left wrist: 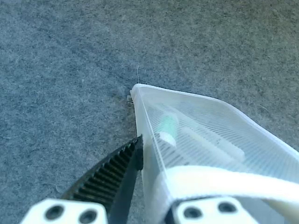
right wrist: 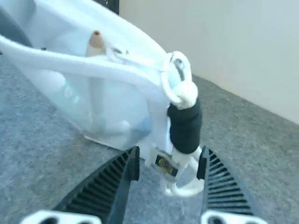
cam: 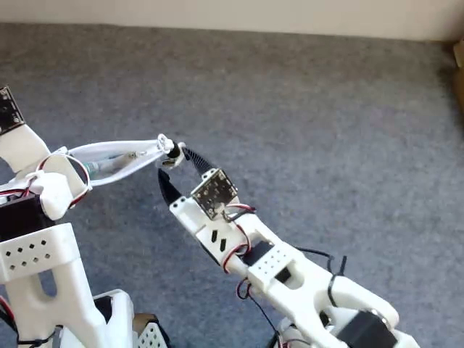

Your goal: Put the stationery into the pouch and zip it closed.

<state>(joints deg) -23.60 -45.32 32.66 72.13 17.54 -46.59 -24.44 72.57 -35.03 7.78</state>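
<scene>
High view: grey carpeted surface point(cam: 326, 109) meets a pale wall point(cam: 290, 14); left pincer point(left wrist: 147, 156) pinches the pouch point(cam: 116, 161), right pincer point(cam: 174, 163) spread.

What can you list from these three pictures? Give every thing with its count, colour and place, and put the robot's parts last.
pouch: one, see-through white, between the two grippers.
zip pull: one, black and white, at the pouch's end, between the right gripper's jaws.
pen: one, pale with a tan tip, inside the pouch.
tube: one, green and white, inside the pouch.
carpet: one, grey, under everything.
wall: one, cream, beyond the carpet.
left gripper: one, black and white, shut on the pouch's edge.
right gripper: one, black fingers, open on either side of the zip pull.
</scene>
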